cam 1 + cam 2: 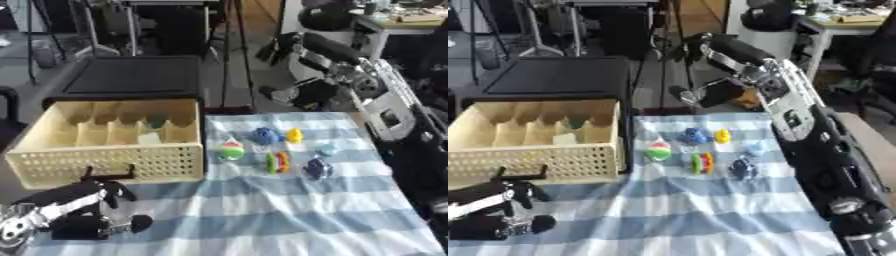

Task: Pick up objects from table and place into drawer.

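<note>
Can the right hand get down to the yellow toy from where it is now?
Probably yes. The right hand hangs high above the cloth, with nothing between it and the yellow toy. The blue toy sits close beside it, so it could be nudged.

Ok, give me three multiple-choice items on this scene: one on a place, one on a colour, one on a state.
1. Where does the cream basket stand relative to the small toys?
A. to their left
B. to their right
C. on top of them

2. What colour is the small toy beside the blue toy at the far end of the group?
A. black
B. yellow
C. white

3. What is the left hand holding?
A. the blue toy
B. the basket
C. nothing

Answers:
1 A: the basket sits left of the toys on the striped cloth.
2 B: it shows bright yellow.
3 C: it is low over the cloth, away from every toy.
</note>
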